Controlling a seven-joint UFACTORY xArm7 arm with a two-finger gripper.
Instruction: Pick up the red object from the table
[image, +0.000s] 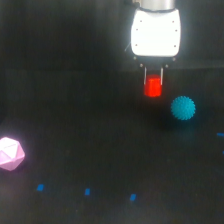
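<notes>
The red object (153, 87), a small bright red-orange stubby block, sits between the two thin fingers of my gripper (153, 84) below the white gripper body, at the upper right of the exterior view. The fingers close against its sides. Whether the block rests on the black table (100, 150) or hangs just above it, I cannot tell from this angle.
A cyan spiky ball (183, 108) lies close to the lower right of the red object. A pink faceted polyhedron (10, 153) sits at the far left edge. Small blue marks (87, 191) dot the table near the front.
</notes>
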